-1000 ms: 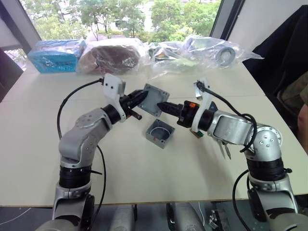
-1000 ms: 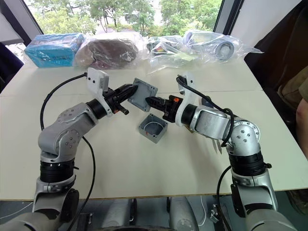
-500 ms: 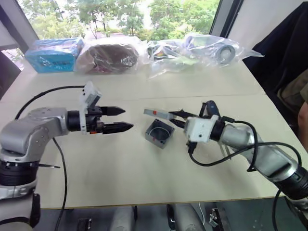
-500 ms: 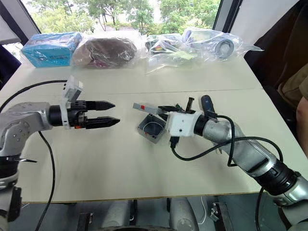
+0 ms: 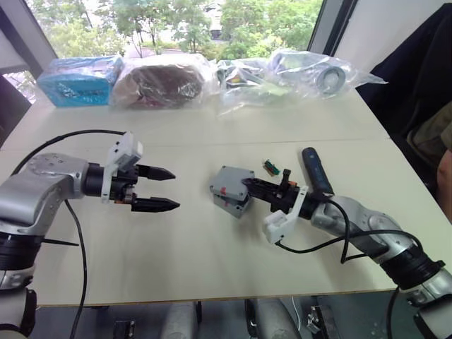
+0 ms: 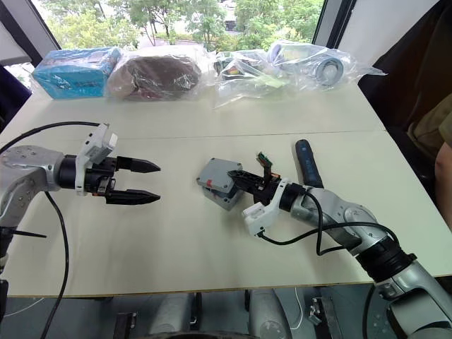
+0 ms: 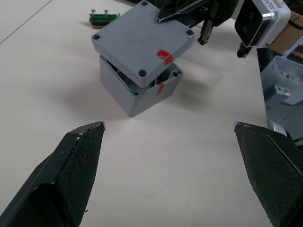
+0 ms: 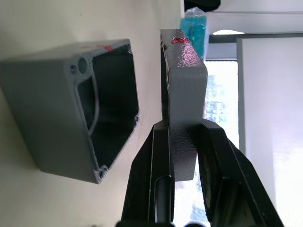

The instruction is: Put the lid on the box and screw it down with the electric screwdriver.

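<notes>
**Lid held over the box, not yet seated**

Beneath both arms, the bench (image 5: 212, 282) is the largest thing in view: a pale, matte top, with a row of clear plastic bags (image 5: 282, 74) and a blue package (image 5: 76, 81) along its far edge under a window onto green trees. A dark garment hangs at the robot's far right.

Well ahead of the left gripper's (image 5: 166, 189) tips stands the box (image 7: 137, 92), on the bench between the two arms. This gripper hangs above the bench with its fingers (image 7: 75, 165) spread wide and empty, pointing at the box, probably kept clear so the other arm has room to work.

Between the fingers of the right gripper (image 5: 253, 189) is the lid (image 7: 142, 45), pinched by its near edge. It lies tilted across the box's open top, twisted a little out of line, so the corner screw holes do not yet match; a gap shows under its raised side. Red marks on lid and box face the same side, likely a guide for lining them up. The edge grip would leave the lid's top and corners free.

Behind the right gripper, beside that forearm, the electric screwdriver (image 5: 316, 169) lies on the bench untouched. Near it sits a small green and red part (image 5: 272, 167).
</notes>
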Available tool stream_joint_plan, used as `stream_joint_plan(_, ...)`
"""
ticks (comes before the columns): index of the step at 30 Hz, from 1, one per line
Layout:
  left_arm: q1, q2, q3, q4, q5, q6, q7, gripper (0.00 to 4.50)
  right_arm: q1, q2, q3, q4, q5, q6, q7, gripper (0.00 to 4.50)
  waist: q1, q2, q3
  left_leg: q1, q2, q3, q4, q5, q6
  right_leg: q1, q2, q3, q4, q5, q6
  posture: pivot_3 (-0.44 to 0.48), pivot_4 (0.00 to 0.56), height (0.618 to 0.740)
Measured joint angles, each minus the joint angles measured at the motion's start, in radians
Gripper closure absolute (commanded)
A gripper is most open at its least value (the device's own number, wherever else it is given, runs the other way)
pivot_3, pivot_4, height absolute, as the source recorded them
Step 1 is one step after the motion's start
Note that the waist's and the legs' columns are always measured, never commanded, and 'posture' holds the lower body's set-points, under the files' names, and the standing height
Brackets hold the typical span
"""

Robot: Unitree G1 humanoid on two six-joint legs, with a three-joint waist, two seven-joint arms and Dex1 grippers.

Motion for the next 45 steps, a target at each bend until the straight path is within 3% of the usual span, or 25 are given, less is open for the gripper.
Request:
stream_joint_plan(12, 0.019, 0.000, -0.001, 0.002, 0.022, -0.012, 0.003, 0.02, 0.132, 0.067, -0.046, -0.034, -0.149, 0.077, -0.051, 4.32, -0.001, 0.000, 0.000, 0.002, 0.000, 0.002, 0.001, 0.000, 0.000, 0.000, 0.001, 0.003, 0.002, 0.000, 0.000, 0.000, 0.150, 0.740)
stream_joint_plan(45, 0.024, 0.000, -0.001, 0.002, 0.023, -0.012, 0.007, 0.02, 0.149, 0.135, -0.054, -0.044, -0.245, 0.085, -0.060, 4.32, -0.001, 0.000, 0.000, 0.003, 0.000, 0.002, 0.002, 0.000, 0.000, 0.001, 0.001, 0.003, 0.003, 0.001, 0.000, 0.000, 0.150, 0.740)
